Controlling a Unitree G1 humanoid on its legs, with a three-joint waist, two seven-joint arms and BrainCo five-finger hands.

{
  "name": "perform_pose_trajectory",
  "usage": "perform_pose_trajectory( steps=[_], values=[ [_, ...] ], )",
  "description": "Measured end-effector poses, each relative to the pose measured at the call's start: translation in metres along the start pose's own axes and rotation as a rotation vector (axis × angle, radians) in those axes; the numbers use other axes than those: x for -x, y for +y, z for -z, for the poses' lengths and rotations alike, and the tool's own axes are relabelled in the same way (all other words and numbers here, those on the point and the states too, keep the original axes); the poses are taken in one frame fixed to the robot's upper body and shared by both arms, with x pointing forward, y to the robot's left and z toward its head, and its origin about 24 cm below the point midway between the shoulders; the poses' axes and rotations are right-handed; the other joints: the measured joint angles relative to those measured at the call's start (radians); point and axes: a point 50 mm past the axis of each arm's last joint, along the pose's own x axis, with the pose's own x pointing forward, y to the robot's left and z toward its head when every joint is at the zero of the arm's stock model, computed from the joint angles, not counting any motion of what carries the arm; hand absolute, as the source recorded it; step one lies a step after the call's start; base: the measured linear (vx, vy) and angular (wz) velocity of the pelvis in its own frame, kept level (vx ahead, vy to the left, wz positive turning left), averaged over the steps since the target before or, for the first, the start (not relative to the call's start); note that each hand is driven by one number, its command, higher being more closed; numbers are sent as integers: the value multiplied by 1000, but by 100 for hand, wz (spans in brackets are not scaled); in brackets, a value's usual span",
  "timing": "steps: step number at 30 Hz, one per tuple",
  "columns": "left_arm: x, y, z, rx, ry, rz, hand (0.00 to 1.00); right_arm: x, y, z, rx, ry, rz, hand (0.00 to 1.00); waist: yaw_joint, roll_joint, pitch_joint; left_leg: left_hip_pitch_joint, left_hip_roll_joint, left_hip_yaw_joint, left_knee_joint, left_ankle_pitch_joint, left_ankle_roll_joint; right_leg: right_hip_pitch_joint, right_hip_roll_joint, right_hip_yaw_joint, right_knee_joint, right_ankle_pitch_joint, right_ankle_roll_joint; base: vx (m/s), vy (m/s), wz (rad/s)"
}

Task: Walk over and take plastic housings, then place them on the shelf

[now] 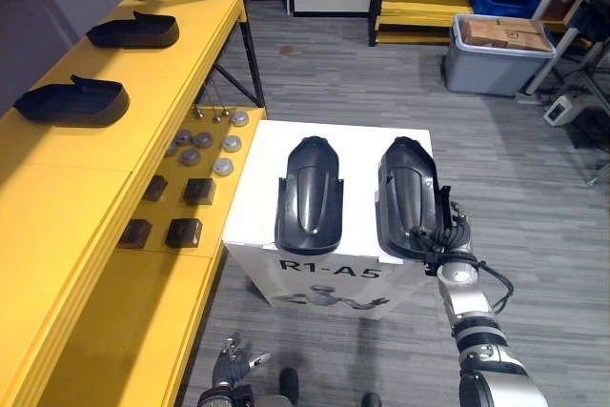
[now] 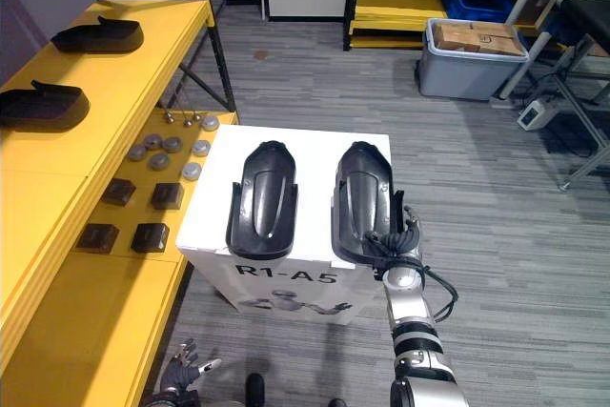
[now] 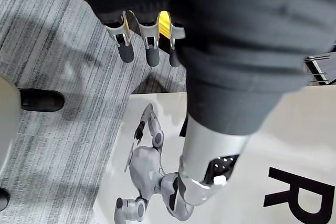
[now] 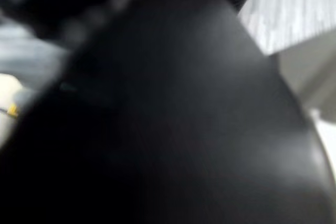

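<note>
**A:** Closing squarely round the rim is what counts here, I'd think. Where is the right hand [image 1: 451, 234]?

**B:** Against the near end of the glossy black plastic housing [image 1: 405, 193], at its outer corner and touching it. Whether it has clamped on, I cannot tell.

**A:** How should it take the piece?

**B:** My judgement is that the shell is long, smooth and curved, so held by one end it will want to droop and twist. Wrap well round the edge, then lift straight up before turning. Just beside that hand, towards the robot's left, lies the second black plastic housing [image 1: 308, 195], parallel and not touching. A swing would knock it. Both rest on top of the white box [image 1: 255, 199].

**A:** And the other hand?

**B:** The left hand [image 1: 233, 361] hangs low by the box's front face. Its silver fingers [image 3: 152, 51] are loose and straight, holding nothing.

**A:** And further out?

**B:** Further left runs the long yellow shelf [image 1: 57, 188]. Two more black housings [image 1: 74, 102] lie on its top level, with bare room nearer the robot for this one.
</note>
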Motion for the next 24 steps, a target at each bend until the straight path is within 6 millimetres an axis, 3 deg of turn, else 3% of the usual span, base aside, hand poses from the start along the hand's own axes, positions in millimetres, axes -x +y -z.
perform_pose_trajectory(
  steps=[8, 13, 19, 24],
  values=[
    [0, -4, 1, -13, 6, 19, 0, -3, -9, 6, -82, 41, 12, 100, -13, -1, 3, 11, 6, 17, 0, -4, -6, 15, 5, 8, -11, 1, -2, 1, -4, -5],
    [0, -5, -3, -9, -12, 18, 0, 11, -2, 10, -94, 14, -38, 100, -23, -2, 4, 21, 9, 18, 0, -8, -11, 27, 7, 8, -16, 1, -2, 0, 0, 0],
    [2, 9, -46, 62, -205, -42, 0, 35, -12, 5, -124, -87, -6, 100, -25, -4, 5, 14, 16, 14, 4, -10, -14, 22, 8, 8, -15, 1, -2, 0, 0, 0],
    [17, 23, -87, 169, -414, -120, 0, 43, -43, -25, -164, -238, 126, 100, -26, -5, 4, 1, 12, 7, 4, -10, -13, 10, 6, 5, -12, 3, -2, 1, 1, 2]
  ],
)
